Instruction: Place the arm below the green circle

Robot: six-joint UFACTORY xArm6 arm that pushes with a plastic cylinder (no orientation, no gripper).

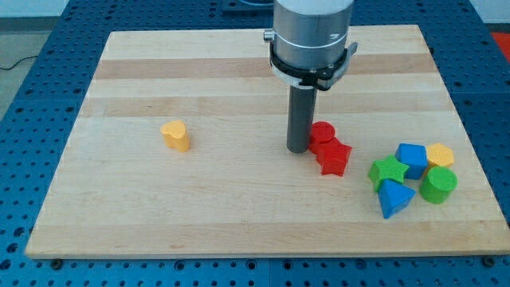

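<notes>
At the view's right of the wooden tabletop, near its right edge, stands the green circle, an upright green cylinder. It serves as the landmark for all positions below.

Directly above the green circle, touching or nearly so, sits a yellow block of rounded, many-sided shape. To the upper left of the green circle lies a blue block, also many-sided. Left of the green circle is a green star, and to its lower left a blue triangle. These five form one tight cluster.

Further left of the green circle, apart from the cluster, are a red cylinder and a red star, touching each other.

My tip rests on the tabletop well to the left of the green circle and slightly higher in the view, pressed against the left side of the red cylinder. It is not below the green circle.

Far to the left of the green circle, alone, sits a yellow heart.

No claw is fitted; the arm ends in a plain rod, so no open or closed condition applies.
</notes>
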